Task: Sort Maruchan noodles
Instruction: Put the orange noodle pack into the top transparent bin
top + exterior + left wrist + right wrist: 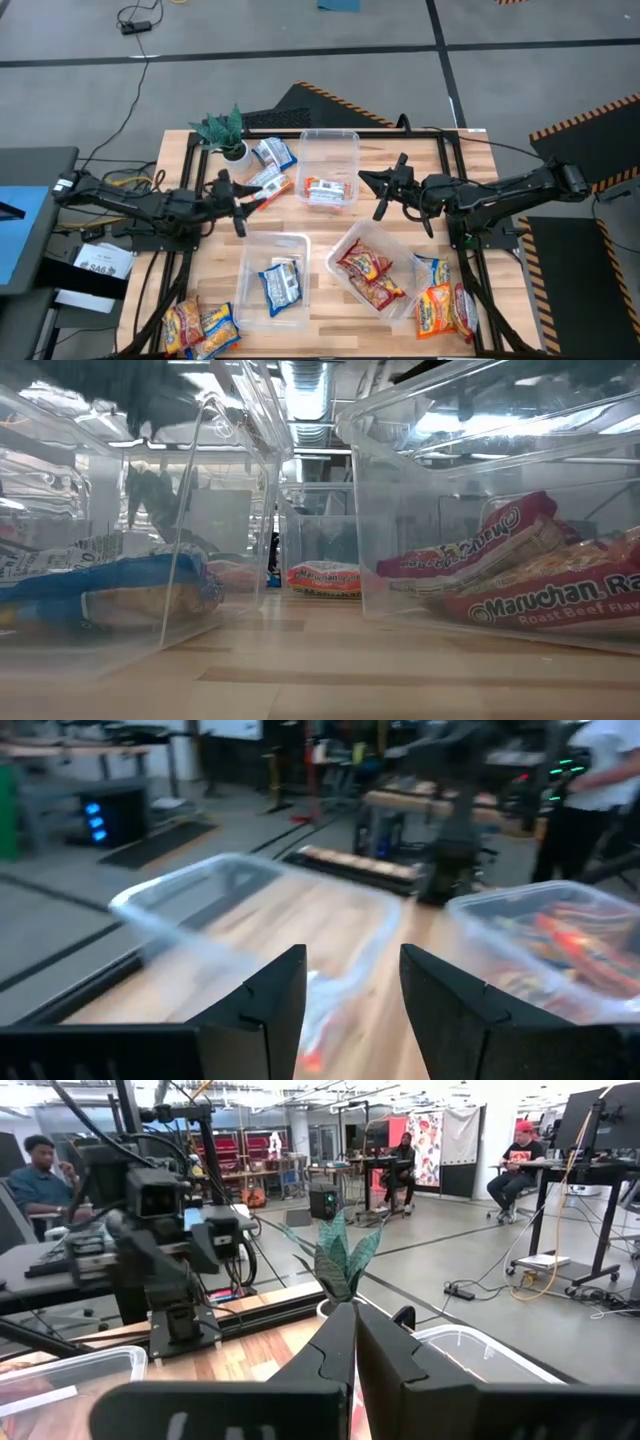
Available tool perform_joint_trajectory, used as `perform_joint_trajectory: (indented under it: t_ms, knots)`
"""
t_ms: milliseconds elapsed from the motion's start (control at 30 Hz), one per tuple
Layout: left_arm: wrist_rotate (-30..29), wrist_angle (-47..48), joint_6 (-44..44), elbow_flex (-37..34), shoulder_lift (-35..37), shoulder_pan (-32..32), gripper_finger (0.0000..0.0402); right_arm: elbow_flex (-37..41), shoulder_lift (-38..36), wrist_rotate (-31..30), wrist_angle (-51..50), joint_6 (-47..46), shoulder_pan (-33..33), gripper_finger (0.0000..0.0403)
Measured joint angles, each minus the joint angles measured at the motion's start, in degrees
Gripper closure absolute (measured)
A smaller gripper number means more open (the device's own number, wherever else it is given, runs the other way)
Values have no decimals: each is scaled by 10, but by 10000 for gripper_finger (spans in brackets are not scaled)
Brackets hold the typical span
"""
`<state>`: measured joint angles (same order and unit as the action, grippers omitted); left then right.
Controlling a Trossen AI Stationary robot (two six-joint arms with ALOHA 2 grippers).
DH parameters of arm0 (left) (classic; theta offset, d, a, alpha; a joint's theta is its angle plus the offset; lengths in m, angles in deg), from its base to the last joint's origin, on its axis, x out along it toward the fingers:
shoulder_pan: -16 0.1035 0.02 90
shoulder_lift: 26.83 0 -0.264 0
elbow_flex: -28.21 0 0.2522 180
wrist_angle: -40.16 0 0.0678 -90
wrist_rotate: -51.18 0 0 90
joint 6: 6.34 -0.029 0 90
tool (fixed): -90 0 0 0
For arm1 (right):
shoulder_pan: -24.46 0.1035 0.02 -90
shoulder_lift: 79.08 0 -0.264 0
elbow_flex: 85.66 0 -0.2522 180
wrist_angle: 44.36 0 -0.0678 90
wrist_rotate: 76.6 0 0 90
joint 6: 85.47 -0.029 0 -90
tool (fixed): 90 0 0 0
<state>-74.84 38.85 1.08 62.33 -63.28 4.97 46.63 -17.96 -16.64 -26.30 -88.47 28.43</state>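
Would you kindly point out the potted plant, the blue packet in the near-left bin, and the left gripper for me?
potted plant (224, 131), high view, on its green leaves.
blue packet (281, 285), high view, on the middle of its wrapper, inside the bin.
left gripper (240, 203), high view, midway between its fingertips.

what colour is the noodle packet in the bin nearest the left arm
Blue and white: the noodle packet in the clear bin, clearest in the high view.
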Motion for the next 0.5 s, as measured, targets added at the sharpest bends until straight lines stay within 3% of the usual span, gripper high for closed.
perform_joint_trajectory:
  t_ms: [200, 333, 500]
  knots:
    - [-87, 146, 104, -2, 15, 62, 253, 0, 0, 0, 3, -2, 0, 365]
    - [-22, 210, 189, -2, -15, 140, 253, 0, 0, 0, 3, -2, 0, 365]
    - [59, 216, 205, -2, -84, 224, 253, 0, 0, 0, 3, -1, 0, 365]
